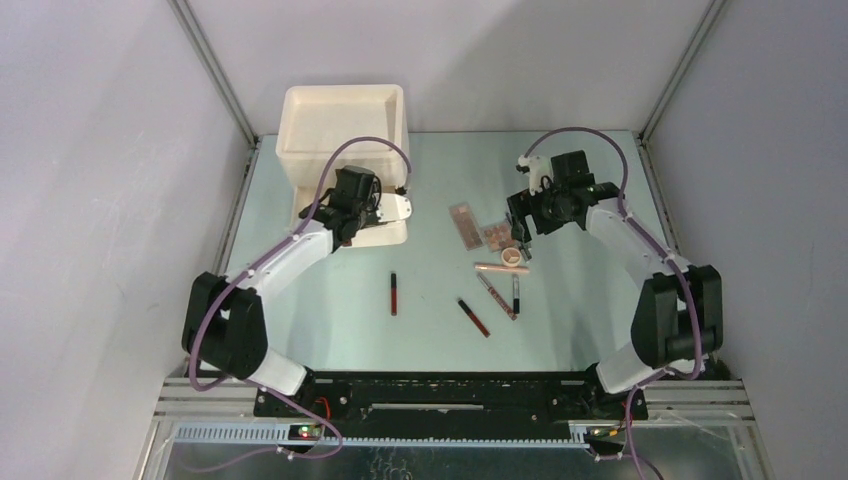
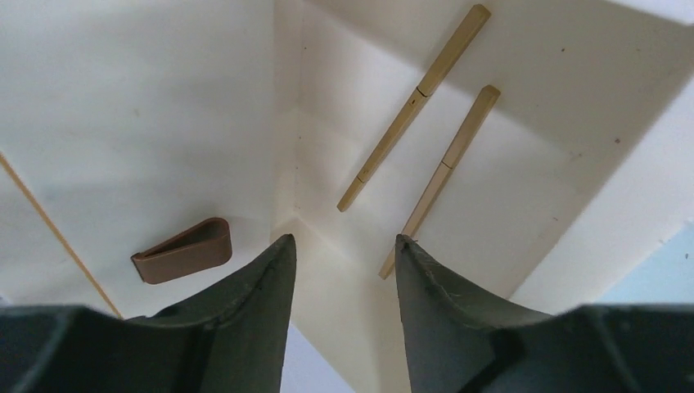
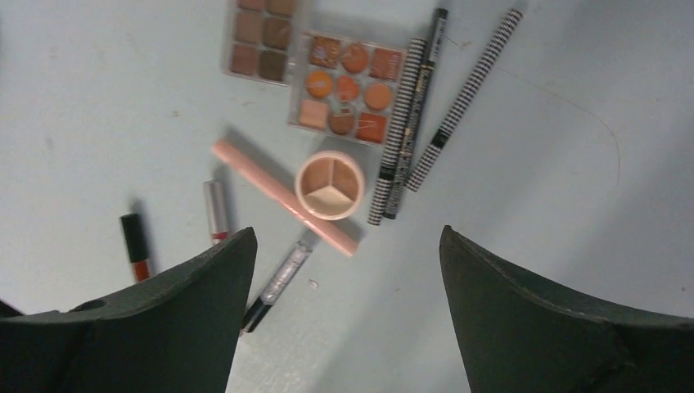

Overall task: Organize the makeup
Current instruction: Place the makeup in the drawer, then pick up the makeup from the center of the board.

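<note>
Makeup lies on the table at centre right: two palettes, a round compact, a pink tube, black-and-white checkered pencils, a dark-red tube, a silver tube and a clear tube. My right gripper is open and empty, above the table just near the compact. My left gripper is open and empty over the open drawer. In the drawer lie two tan pencils and a brown piece.
The cream drawer box stands at the back left, against the enclosure walls. Another dark-red tube lies alone mid-table. A thin stick lies in the drawer's left compartment.
</note>
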Action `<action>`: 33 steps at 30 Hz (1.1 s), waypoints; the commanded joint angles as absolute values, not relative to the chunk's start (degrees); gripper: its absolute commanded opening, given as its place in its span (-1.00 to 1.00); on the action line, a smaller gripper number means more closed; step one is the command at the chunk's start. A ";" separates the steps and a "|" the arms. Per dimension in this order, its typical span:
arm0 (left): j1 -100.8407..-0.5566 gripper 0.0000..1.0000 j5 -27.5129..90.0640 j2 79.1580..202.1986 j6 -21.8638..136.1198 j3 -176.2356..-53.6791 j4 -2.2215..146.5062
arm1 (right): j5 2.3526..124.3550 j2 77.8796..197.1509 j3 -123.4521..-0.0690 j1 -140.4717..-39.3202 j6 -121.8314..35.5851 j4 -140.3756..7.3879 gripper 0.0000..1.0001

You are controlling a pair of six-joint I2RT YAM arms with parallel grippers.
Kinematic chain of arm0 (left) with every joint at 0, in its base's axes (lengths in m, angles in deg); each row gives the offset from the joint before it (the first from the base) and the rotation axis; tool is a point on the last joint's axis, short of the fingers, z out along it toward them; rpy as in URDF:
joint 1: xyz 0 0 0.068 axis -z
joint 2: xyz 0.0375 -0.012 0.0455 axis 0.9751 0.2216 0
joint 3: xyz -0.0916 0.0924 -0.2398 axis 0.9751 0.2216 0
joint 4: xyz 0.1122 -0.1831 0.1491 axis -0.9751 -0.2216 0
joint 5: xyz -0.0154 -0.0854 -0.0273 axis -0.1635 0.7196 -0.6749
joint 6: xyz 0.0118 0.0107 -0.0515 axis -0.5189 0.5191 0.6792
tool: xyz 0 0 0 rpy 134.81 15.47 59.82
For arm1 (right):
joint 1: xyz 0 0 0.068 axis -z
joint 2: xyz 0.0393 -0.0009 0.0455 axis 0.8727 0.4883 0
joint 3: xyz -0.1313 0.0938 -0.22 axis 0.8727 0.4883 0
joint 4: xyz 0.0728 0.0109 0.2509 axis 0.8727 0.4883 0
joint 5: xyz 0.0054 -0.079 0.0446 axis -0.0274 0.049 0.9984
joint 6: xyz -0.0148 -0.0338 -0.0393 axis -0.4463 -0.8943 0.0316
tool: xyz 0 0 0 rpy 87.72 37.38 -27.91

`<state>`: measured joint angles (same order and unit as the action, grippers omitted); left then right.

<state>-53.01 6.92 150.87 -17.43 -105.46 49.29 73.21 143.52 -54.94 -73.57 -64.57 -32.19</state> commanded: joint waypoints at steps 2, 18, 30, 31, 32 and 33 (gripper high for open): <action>-53.33 0.21 10.00 143.71 -15.24 -105.55 46.95 | 66.95 149.16 -60.62 -72.57 -64.62 -32.26 0.76; -53.38 0.82 24.50 117.64 -1.83 -98.14 43.63 | 65.61 173.02 -79.44 -70.00 -64.33 -25.01 0.15; -53.38 0.86 25.28 113.29 -1.15 -94.51 44.19 | 62.67 179.18 -81.49 -70.78 -64.39 -24.43 0.10; -53.38 0.86 25.49 113.20 -1.05 -94.55 44.20 | 62.54 179.48 -81.49 -70.79 -64.48 -24.40 0.08; -53.38 0.86 25.57 113.09 -1.04 -94.47 44.14 | 62.44 179.82 -81.40 -70.81 -64.50 -24.44 0.06; -53.36 0.86 25.59 112.93 -1.00 -94.42 44.27 | 62.48 179.91 -81.26 -70.79 -64.58 -24.54 0.02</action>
<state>-53.12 23.94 114.33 -2.39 -95.41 42.93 63.77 178.82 -79.34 -70.57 -64.59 -24.68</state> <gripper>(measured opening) 0.928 0.532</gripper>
